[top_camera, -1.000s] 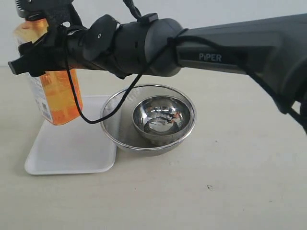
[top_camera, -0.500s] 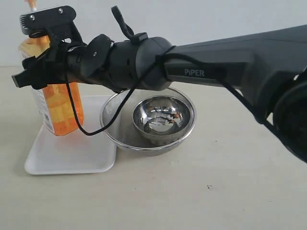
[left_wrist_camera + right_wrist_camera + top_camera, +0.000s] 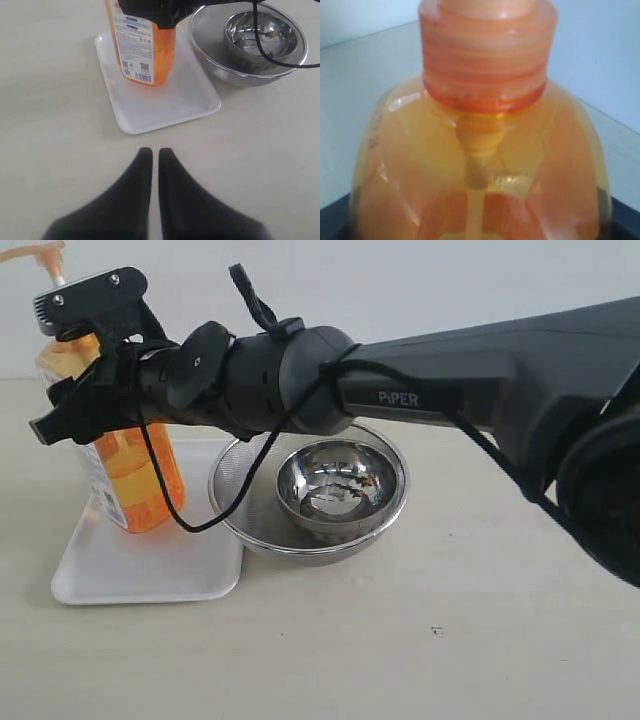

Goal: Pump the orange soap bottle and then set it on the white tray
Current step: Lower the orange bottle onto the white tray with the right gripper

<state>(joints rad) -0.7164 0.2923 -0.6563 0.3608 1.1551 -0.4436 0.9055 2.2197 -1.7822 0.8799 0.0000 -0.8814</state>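
The orange soap bottle [image 3: 135,470] stands slightly tilted on the white tray [image 3: 150,570], its base at the tray's surface. Its orange pump head [image 3: 30,255] sticks out at the top left. My right gripper [image 3: 70,405] has reached across from the right and is shut on the bottle's upper body. Up close, the right wrist view is filled by the bottle [image 3: 480,125], with my right gripper [image 3: 480,225] around it. From the left wrist view, bottle [image 3: 150,55] and tray [image 3: 170,105] lie ahead of my left gripper [image 3: 151,152], which is shut on nothing above bare table.
A round steel mesh bowl [image 3: 240,510] holding a smaller shiny steel bowl [image 3: 340,485] sits right beside the tray. The right arm's black cable [image 3: 160,480] loops down in front of the bottle. The right arm spans the scene above the bowls.
The right gripper has lowered the bottle toward the tray and shifted it slightly right. The pump head has come into view at the top.
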